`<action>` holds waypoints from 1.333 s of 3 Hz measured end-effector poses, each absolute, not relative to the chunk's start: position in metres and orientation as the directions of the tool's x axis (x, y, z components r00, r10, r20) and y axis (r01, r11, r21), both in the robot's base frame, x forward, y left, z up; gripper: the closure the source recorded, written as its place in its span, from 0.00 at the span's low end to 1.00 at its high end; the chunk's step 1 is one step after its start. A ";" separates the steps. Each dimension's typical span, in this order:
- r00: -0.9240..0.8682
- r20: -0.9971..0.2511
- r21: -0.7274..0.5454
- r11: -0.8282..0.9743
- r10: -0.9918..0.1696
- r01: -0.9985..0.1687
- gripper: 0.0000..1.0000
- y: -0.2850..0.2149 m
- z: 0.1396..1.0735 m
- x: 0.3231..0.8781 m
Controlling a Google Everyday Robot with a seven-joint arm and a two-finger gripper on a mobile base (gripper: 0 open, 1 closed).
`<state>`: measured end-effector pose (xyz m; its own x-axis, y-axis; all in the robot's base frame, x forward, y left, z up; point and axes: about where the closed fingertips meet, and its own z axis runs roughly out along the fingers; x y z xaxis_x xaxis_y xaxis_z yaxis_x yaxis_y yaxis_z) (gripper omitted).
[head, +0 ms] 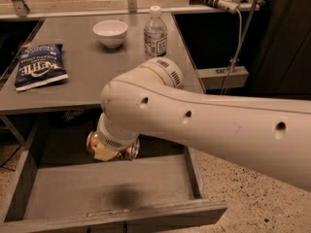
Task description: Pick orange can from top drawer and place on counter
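I hold the gripper (110,150) clamped on the orange can (93,142), hanging clear above the top drawer (160,178) floor, prob so it clears the counter (82,76) edge.

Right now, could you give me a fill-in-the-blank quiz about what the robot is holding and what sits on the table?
1. The gripper holds the orange can above the floor of the top drawer, which stands ____.
2. On the counter, the white bowl stands to the ____ of the water bottle in the camera view.
3. The Kettle chip bag lying on the counter is dark ____.

Missing words: open; left; blue.
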<state>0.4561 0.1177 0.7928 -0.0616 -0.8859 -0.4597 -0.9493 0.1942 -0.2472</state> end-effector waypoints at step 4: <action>0.035 -0.490 -0.409 0.195 -0.871 -0.891 1.00 0.140 0.893 0.531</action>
